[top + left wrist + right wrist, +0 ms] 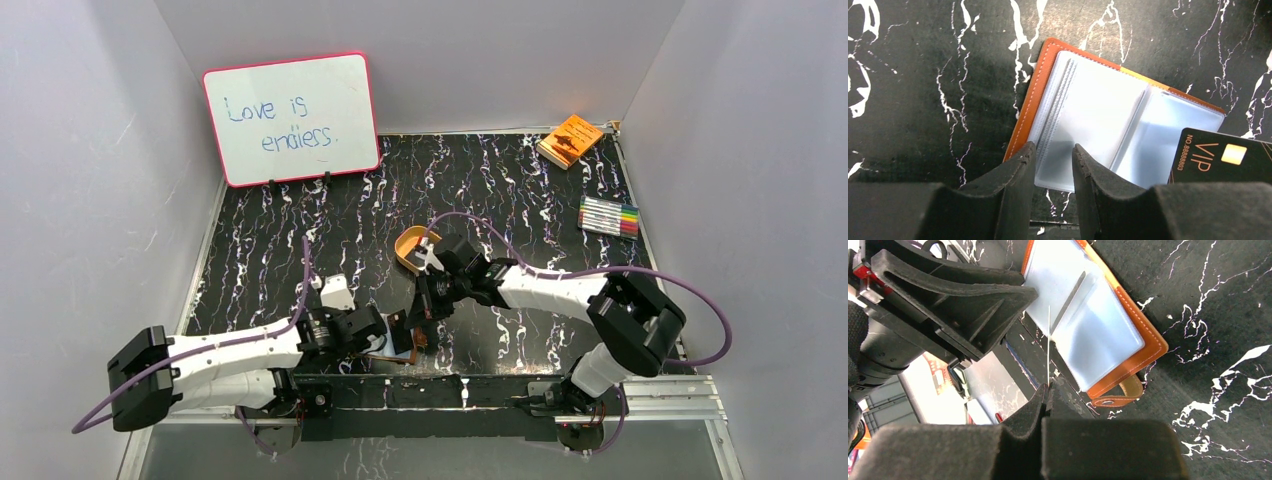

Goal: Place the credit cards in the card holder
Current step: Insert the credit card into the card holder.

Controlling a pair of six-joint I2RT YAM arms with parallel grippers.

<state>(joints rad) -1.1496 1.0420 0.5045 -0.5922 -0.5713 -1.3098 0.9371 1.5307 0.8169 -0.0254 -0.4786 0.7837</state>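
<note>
At near edge, R gripper (1047, 390) clamps black card (1218, 157); L gripper (1054, 150) parted, prob. touching holder (1098, 100).

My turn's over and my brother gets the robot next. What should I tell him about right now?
Left gripper: open, over the near edge of the card holder, which lies opened flat.
Right gripper: shut on the black card, poised at the holder's right page.
Done: no card in a sleeve yet.
To do: slide it in; pale card not spotted.
</note>
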